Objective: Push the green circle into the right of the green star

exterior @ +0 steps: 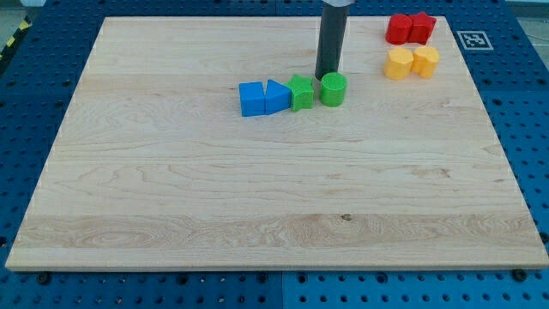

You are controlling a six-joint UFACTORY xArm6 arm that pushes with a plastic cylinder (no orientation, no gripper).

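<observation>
Green circle (333, 89) sits upper centre, just right of the green star (301, 92). My tip (325, 76), a bare rod holding nothing, stands behind it; pushing off-centre could slide it past.

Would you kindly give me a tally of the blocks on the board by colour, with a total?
Blue: 2, blue cube and blue triangle
Green: 2, green star and green circle
Red: 2, red blocks
Yellow: 2, yellow blocks
Total: 8

Bright, even light; sharp focus
</observation>
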